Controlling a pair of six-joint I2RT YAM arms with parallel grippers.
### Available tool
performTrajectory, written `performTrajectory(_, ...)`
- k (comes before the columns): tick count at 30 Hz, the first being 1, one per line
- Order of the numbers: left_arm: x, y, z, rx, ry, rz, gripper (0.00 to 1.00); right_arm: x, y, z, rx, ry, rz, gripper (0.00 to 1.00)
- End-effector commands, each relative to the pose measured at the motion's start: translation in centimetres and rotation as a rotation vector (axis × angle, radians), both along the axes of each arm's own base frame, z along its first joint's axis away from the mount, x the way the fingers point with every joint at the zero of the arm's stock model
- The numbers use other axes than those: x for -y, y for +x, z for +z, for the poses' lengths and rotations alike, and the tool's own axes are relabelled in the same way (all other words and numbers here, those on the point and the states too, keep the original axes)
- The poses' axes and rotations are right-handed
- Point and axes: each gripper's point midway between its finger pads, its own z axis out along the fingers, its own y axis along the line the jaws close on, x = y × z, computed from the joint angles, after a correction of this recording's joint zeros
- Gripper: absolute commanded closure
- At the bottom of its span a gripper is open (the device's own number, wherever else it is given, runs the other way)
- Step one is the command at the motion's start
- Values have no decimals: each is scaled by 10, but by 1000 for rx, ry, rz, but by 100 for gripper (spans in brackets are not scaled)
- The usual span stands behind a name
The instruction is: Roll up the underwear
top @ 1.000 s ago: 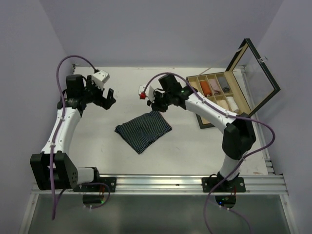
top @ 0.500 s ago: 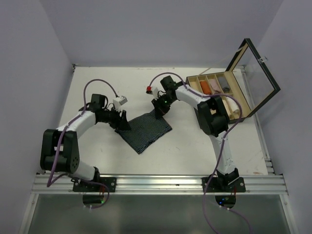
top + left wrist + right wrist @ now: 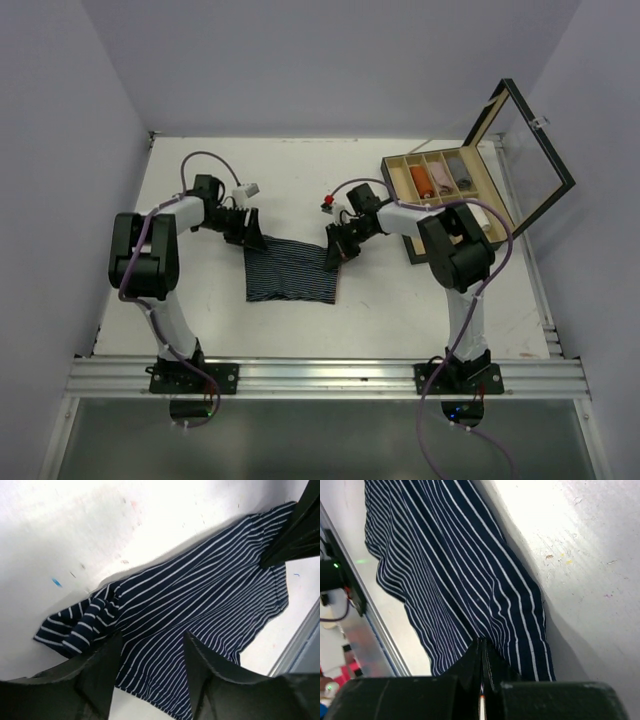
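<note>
White tabletop: 1 navy, pale-striped cloth underwear, limp (will sag); take corners nearest each tool; right gripper pinches 1; left gripper half-wide, hold unclear.

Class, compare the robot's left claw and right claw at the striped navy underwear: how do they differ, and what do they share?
The left claw stands with fingers apart, striped cloth showing in the gap; the right claw is shut, fingers pressed together on the cloth's edge. The left claw sits at the far left corner of the navy underwear, the right claw at its far right corner. Both are dark and down at its far edge.
</note>
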Motion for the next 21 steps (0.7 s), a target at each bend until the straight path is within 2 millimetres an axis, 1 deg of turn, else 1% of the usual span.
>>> performTrajectory(1,-18,31,3,109,65,-53,40,-13,6,17,-47,56,-115,100)
performTrajectory(2,-15,39,18,155,42,-82,39,-15,9,30,-16,75,-111,100)
performTrajectory(3,-14,36,25,184,30,-132,38,-15,12,38,7,80,-100,97)
performTrajectory(4,-8,36,44,236,-10,-168,35,-14,14,44,57,83,-66,93)
performTrajectory(5,-6,33,52,271,-22,-200,34,-13,15,58,81,86,-47,86)
performTrajectory(6,-6,26,58,313,-22,-255,32,-12,16,75,125,100,-30,83)
performTrajectory(7,-5,20,71,362,-27,-280,32,-11,17,83,177,105,1,78)
performTrajectory(9,-6,10,79,443,-12,-352,31,-8,14,102,225,115,22,75)
performTrajectory(10,-6,0,84,478,-6,-374,30,-7,12,104,240,122,39,75)
performTrajectory(11,-6,-6,86,502,-3,-398,30,-6,5,102,225,134,57,75)
performTrajectory(12,-7,-14,84,537,8,-449,30,-6,1,102,223,143,65,76)
performTrajectory(13,-8,-27,77,536,17,-476,30,-6,-3,102,223,155,77,76)
performTrajectory(14,-10,-34,73,542,31,-500,30,-6,-13,92,226,156,113,77)
performTrajectory(15,-13,-36,68,575,56,-534,30,-5,-17,86,241,135,134,77)
performTrajectory(16,-19,-45,57,567,95,-552,31,-3,-19,82,314,110,187,77)
performTrajectory(17,-23,-48,53,579,121,-569,31,-2,-28,73,339,79,225,77)
performTrajectory(18,-26,-47,50,619,149,-599,31,1,-25,67,386,39,237,77)
performTrajectory(19,-30,-54,45,629,177,-616,31,3,-24,71,460,33,281,72)
performTrajectory(20,-30,-56,45,651,187,-629,31,4,-25,69,494,18,311,67)
performTrajectory(21,-30,-57,44,692,195,-666,31,9,-20,68,571,-8,358,62)
